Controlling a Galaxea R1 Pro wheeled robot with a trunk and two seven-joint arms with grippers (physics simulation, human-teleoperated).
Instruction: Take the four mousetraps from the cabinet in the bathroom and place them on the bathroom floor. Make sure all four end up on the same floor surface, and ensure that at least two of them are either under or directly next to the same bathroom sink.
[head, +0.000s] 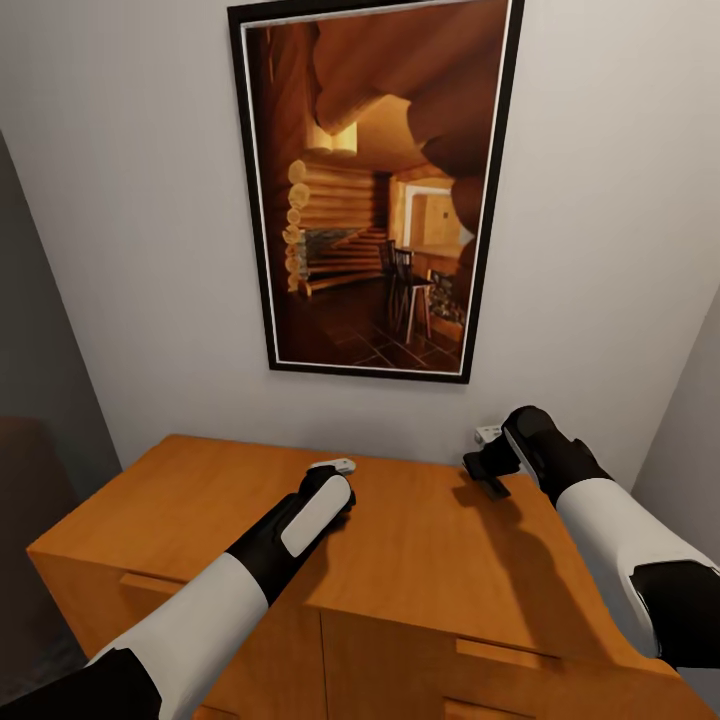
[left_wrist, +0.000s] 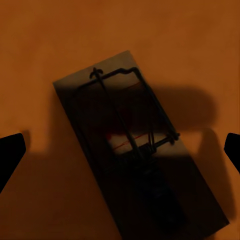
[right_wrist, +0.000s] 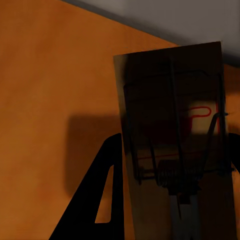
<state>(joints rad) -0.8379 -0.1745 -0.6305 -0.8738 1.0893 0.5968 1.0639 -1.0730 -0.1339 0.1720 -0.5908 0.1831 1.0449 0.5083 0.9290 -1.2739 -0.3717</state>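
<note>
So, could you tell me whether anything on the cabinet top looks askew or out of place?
Nothing looks damaged. The mousetrap under the left gripper lies flat on the cabinet, skewed diagonally between the open fingertips.

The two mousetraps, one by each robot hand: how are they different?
The left mousetrap lies flat on the cabinet top, free between the open left gripper fingers. The right mousetrap is raised off the cabinet, pinched in the right gripper. Both are tan boards with dark wire and a red mark.
</note>
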